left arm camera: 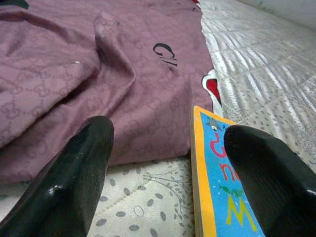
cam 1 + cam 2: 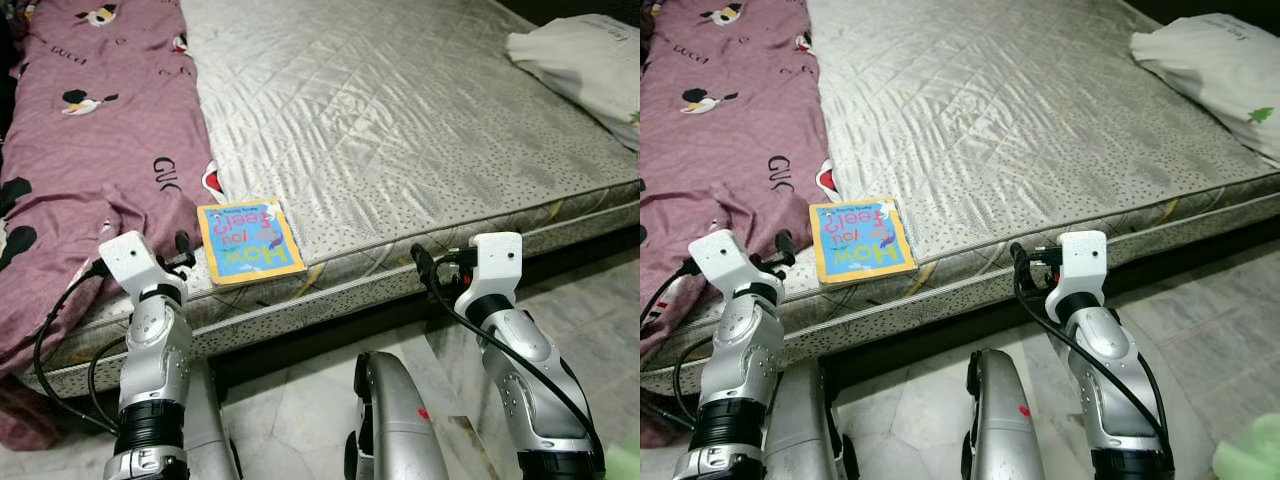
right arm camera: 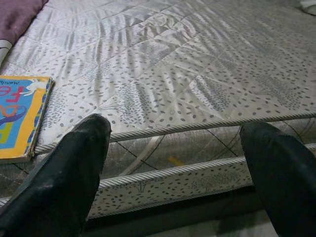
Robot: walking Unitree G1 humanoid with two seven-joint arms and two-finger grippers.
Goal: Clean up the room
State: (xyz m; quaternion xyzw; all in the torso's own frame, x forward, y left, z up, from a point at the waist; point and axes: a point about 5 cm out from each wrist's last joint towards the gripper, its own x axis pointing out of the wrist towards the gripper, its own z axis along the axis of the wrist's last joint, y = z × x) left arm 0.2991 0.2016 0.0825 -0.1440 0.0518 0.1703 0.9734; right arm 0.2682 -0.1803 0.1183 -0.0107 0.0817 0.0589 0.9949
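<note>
Head stereo pair looking down at mattress; wrist cameras low, close, sharing book

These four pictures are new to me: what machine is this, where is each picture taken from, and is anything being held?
It is a humanoid robot standing at a bed. Two pictures come from its head, looking down at its silver arms; two come from cameras on its wrists, looking along the black fingers. On the grey quilted mattress lie a flat blue and yellow children's book near the edge, a mauve printed blanket and a white bag. The left end effector is open, its fingers either side of the book's corner. The right end effector is open, facing the mattress edge. Nothing is held.
</note>
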